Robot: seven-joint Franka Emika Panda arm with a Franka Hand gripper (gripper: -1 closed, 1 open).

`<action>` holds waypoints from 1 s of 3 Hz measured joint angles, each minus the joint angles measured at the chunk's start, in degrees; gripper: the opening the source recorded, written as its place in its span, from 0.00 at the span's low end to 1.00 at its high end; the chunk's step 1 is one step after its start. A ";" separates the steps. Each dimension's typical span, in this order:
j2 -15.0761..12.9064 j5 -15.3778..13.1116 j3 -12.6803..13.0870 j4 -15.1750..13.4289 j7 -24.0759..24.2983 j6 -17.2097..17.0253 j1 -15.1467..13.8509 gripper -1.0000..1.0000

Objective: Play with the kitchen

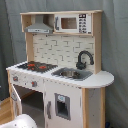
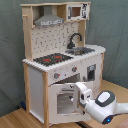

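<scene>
The kitchen point(image 2: 60, 60) is being shown standing upright on a wooden floor point(image 2: 20, 120) against a grey curtain point(image 2: 10, 40), seen in both exterior views. On top of it a grey hood point(image 1: 40, 26) and a small microwave point(image 1: 70, 22) are being carried, with a tiled back panel point(image 1: 60, 50) below them. On the toy's own top a black-red stovetop point(image 1: 36, 66) is being displayed beside a sink point(image 1: 72, 74) with a black faucet point(image 1: 84, 59).

In the second exterior view the white arm point(image 2: 107, 105) is being held out from the second exterior view's right, and its claw point(image 2: 79, 96) is being held clear of the windowed oven door point(image 2: 64, 102), which is standing wide open. The claw is open.
</scene>
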State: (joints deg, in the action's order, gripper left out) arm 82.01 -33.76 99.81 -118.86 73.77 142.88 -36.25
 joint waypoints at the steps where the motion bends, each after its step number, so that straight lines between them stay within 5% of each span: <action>1: 0.01 -0.04 -2.10 1.31 -6.00 -0.07 0.63 1.00; 3: -0.70 0.17 -6.07 2.05 -19.43 1.00 1.51 1.00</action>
State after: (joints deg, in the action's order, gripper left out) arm 81.31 -33.59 93.74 -116.82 54.35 143.88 -34.74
